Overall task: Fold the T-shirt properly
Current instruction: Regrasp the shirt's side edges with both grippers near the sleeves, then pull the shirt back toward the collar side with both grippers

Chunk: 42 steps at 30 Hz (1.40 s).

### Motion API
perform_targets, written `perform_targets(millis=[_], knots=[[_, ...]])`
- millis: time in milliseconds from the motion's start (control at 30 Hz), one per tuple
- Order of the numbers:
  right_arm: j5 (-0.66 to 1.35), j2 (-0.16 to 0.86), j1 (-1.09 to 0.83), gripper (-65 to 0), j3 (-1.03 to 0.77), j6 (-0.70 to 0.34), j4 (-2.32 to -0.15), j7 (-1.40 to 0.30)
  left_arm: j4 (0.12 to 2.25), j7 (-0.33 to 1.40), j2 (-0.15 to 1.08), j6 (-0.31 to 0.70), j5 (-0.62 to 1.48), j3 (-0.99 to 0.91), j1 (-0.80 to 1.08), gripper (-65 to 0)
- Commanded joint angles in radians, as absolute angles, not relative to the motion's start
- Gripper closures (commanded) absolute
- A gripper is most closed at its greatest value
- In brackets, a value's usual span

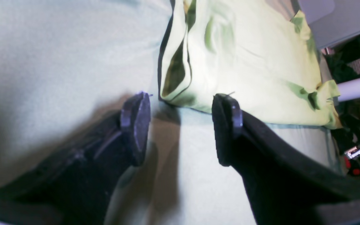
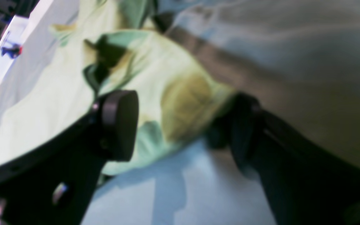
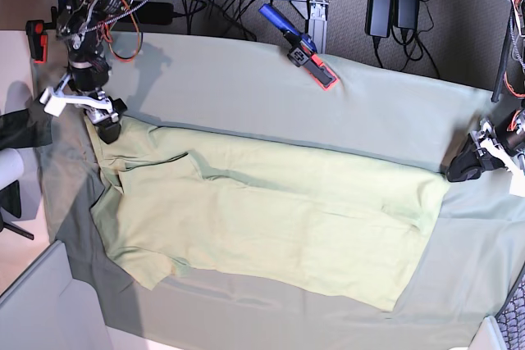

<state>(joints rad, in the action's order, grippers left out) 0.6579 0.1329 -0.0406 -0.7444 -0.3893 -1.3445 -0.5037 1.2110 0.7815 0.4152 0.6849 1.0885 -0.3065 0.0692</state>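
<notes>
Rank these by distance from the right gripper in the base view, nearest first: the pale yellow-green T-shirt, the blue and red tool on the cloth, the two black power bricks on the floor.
1. Pale yellow-green T-shirt: its corner lies right under the right gripper, at the view's left.
2. Blue and red tool: on the cloth's top edge, mid-view.
3. Two black power bricks: top right, off the cloth.

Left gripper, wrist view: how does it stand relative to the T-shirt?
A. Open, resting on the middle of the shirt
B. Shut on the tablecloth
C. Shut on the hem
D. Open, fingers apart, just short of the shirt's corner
D: the left gripper has its fingers partly open, with only tablecloth between them, and the T-shirt corner lies just beyond the tips.
</notes>
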Motion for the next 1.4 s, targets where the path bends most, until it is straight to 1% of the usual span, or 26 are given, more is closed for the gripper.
perform_targets(millis=[0,233,633,733,800,933,1033,1067,1133,1233,1267,1300,1333,1367], knots=[[0.67,0.146,-0.018,-43.4,-0.735,-0.382,-1.357,-0.493,1.225,0.758,0.432,0.698,1.108,-0.304,0.056,-35.0],[0.646,0.146,0.036,-43.4,-0.666,-0.382,-1.357,-0.503,1.225,0.719,0.4,0.698,1.047,-0.273,0.055,-35.0],[0.62,0.146,0.018,-43.4,-0.665,-0.382,-1.357,-0.528,1.225,0.669,0.339,0.698,0.952,-0.273,0.049,-35.0],[0.62,0.146,0.001,-43.4,-0.666,-0.382,-1.357,-0.527,1.225,0.652,0.326,0.664,0.908,-0.273,0.044,-35.0],[0.621,0.146,-0.007,-43.4,-0.67,-0.381,-1.357,-0.522,1.225,0.651,0.321,0.658,0.896,-0.267,0.035,-35.0],[0.621,0.146,-0.009,-43.4,-0.689,-0.381,-1.357,-0.516,1.225,0.651,0.318,0.658,0.891,-0.229,0.013,-35.0],[0.62,0.146,-0.009,-43.4,-0.697,-0.382,-1.357,-0.516,1.225,0.64,0.312,0.658,0.845,-0.179,-0.01,-35.0],[0.62,0.146,-0.009,-43.4,-0.697,-0.382,-1.357,-0.516,1.225,0.636,0.31,0.654,0.835,-0.163,-0.016,-35.0],[0.62,0.146,-0.009,-43.4,-0.697,-0.382,-1.357,-0.516,1.225,0.624,0.309,0.611,0.819,-0.138,-0.023,-35.0],[0.62,0.146,-0.009,-43.2,-0.696,-0.382,-1.357,-0.516,1.225,0.601,0.3,0.554,0.739,-0.131,-0.031,-34.6],[0.62,0.147,-0.009,-43.2,-0.696,-0.382,-1.357,-0.516,1.225,0.597,0.299,0.543,0.71,-0.131,-0.034,-32.8],[0.62,0.147,-0.009,-43.2,-0.696,-0.381,-1.357,-0.515,1.225,0.595,0.299,0.542,0.691,-0.131,-0.036,-27.9],[0.62,0.146,-0.009,-42.4,-0.696,-0.382,-1.357,-0.51,1.225,0.594,0.299,0.542,0.67,-0.131,-0.036,-21.1],[0.62,0.146,-0.009,-38.3,-0.696,-0.382,-1.357,-0.501,1.225,0.593,0.299,0.542,0.654,-0.131,-0.036,-13.3]])
